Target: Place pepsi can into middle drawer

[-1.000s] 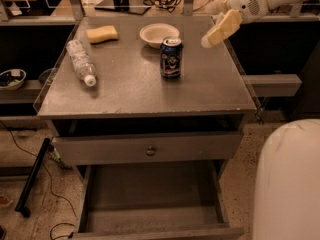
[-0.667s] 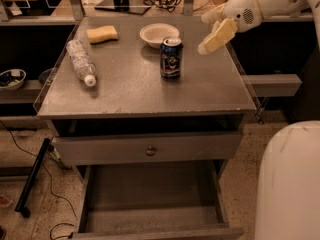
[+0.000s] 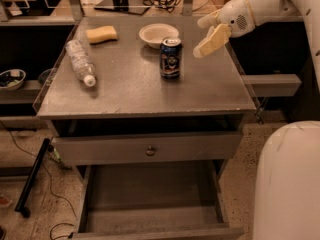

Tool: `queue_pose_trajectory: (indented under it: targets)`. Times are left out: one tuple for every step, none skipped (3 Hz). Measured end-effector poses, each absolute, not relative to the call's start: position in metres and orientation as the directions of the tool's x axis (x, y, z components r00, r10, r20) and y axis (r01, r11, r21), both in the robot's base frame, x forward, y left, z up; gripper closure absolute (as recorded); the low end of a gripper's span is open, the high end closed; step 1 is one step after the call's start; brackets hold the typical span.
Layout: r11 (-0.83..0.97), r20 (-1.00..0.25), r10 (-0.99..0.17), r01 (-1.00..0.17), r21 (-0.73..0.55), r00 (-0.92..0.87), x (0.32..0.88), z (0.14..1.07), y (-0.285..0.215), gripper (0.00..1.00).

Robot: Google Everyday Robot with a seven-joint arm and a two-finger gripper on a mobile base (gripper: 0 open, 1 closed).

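Note:
The pepsi can [image 3: 170, 58] stands upright on the grey cabinet top [image 3: 145, 91], right of centre, just in front of a white bowl. My gripper [image 3: 206, 33] hovers above the top, a little to the right of the can and slightly higher than its rim, not touching it. It is open and empty, with its pale fingers [image 3: 213, 40] pointing down and to the left. The middle drawer [image 3: 150, 219] is pulled out below, and its bare grey floor shows with nothing in it.
A clear plastic bottle [image 3: 80, 62] lies on its side at the left of the top. A yellow sponge [image 3: 102, 34] and a white bowl [image 3: 158, 34] sit at the back. A shut drawer front with a round knob [image 3: 150, 150] is above the open drawer. My white base [image 3: 287, 184] fills the lower right.
My gripper has moved left and slightly down, closer to the can. The can, bottle, bowl and drawer have not moved.

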State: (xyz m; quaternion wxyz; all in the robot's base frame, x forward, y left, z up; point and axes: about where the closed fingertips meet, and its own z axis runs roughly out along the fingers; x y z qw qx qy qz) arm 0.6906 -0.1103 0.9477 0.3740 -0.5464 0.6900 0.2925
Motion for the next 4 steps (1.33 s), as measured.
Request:
queue_pose_trajectory:
  targets:
    - [0.21, -0.868, -0.478, -0.977, 0.039, -0.138, 0.711, 0.918, -0.089, 0.0]
    - [0.21, -0.868, -0.478, -0.977, 0.039, -0.138, 0.711, 0.918, -0.089, 0.0]
    - [0.193, -0.872, -0.449, -0.974, 0.119, -0.195, 0.713, 0.885, -0.073, 0.0]
    - [0.197, -0.873, -0.441, -0.971, 0.134, -0.21, 0.717, 0.877, -0.066, 0.0]
